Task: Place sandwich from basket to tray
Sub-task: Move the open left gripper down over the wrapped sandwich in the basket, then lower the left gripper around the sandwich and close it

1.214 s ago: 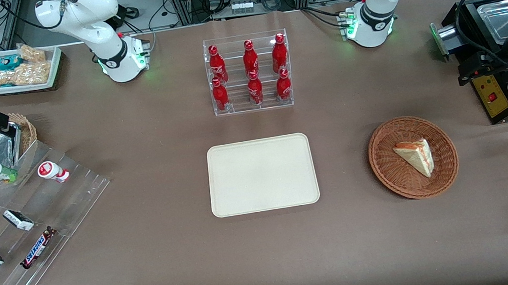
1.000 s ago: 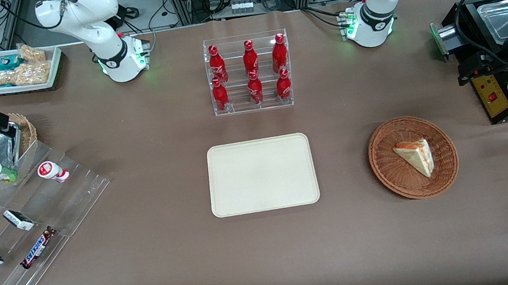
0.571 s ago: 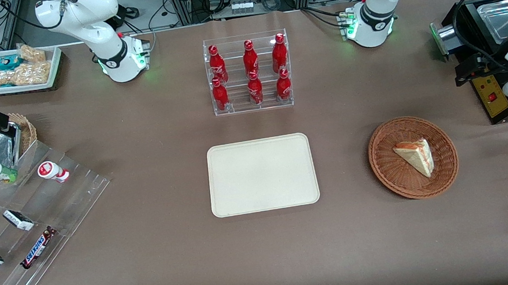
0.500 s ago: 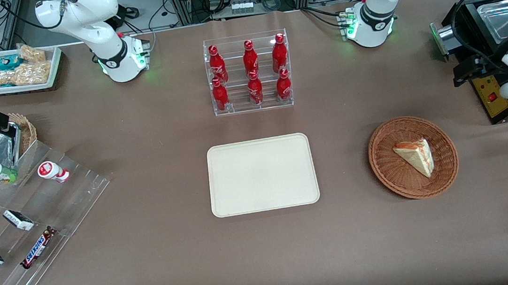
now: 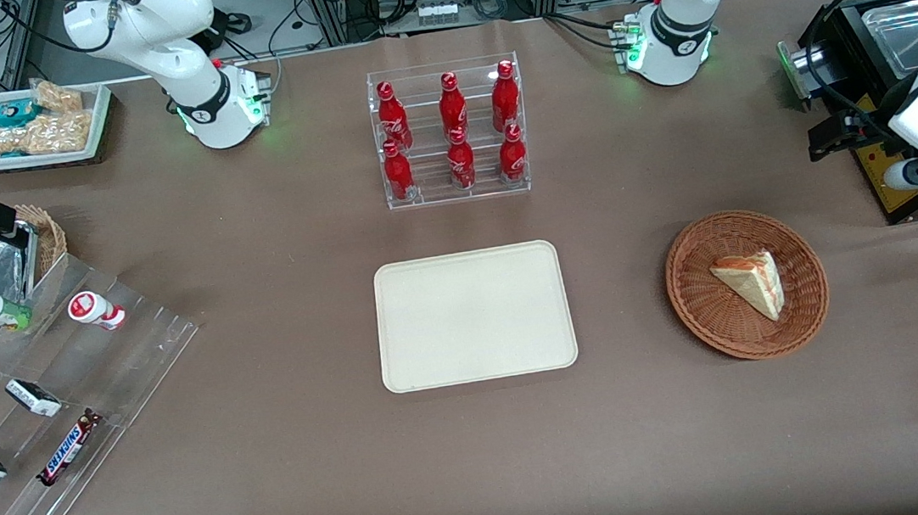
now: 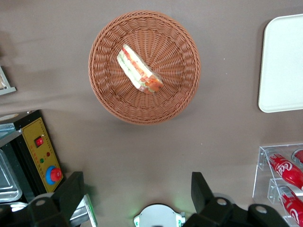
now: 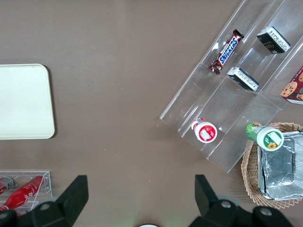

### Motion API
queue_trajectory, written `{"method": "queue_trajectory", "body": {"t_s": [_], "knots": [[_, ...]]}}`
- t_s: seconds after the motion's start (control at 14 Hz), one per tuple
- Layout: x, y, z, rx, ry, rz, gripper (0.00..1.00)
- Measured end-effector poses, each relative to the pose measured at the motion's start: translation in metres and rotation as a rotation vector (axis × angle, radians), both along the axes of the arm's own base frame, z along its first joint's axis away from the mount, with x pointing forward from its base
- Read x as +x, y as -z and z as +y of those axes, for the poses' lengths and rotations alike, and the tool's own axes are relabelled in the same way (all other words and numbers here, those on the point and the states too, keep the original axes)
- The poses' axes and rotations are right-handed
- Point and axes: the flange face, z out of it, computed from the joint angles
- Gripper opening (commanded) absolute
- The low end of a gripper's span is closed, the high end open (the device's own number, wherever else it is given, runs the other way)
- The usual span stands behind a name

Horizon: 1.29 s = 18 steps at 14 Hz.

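The sandwich (image 5: 752, 285) lies in the basket (image 5: 747, 284), a little toward the working arm's end of it. It has not moved in the last second. Its bread is pale, and the wrist view shows red and green filling along its cut edge (image 6: 139, 68). Nothing touches it.

The tray (image 5: 474, 315) sits in the middle of the table, well apart from the basket, with nothing on it. A rack of red bottles (image 5: 450, 133) stands farther from the front camera than the tray.

What changed is the left arm. A second ago its end was at the working arm's edge of the table, over the black box with the yellow panel (image 5: 888, 161). Now it has slid in toward the basket. So the arm is just starting its trip to the sandwich, and the pick-up has not begun.

The gripper (image 5: 826, 135) is high up, farther from the front camera than the basket and near it, but probably not over it yet; that is hard to judge from the front. In the wrist view its two fingers (image 6: 201, 187) stand wide apart with bare table between them (image 6: 137, 191). It holds nothing and touches nothing.
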Motion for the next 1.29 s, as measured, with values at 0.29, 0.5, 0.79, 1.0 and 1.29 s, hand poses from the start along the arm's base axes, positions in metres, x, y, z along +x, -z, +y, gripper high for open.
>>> {"method": "queue_trajectory", "body": {"t_s": [0.29, 0.5, 0.79, 1.0, 1.29], "knots": [[0.007, 0.068, 0.001, 0.001, 0.002, -0.012, 1.00], [0.004, 0.129, 0.004, 0.029, -0.029, -0.028, 1.00], [-0.010, 0.209, 0.003, 0.061, -0.256, -0.073, 1.00], [-0.007, 0.243, 0.002, 0.086, -0.495, -0.094, 1.00], [0.004, 0.271, 0.003, 0.092, -0.705, -0.132, 1.00]]}}
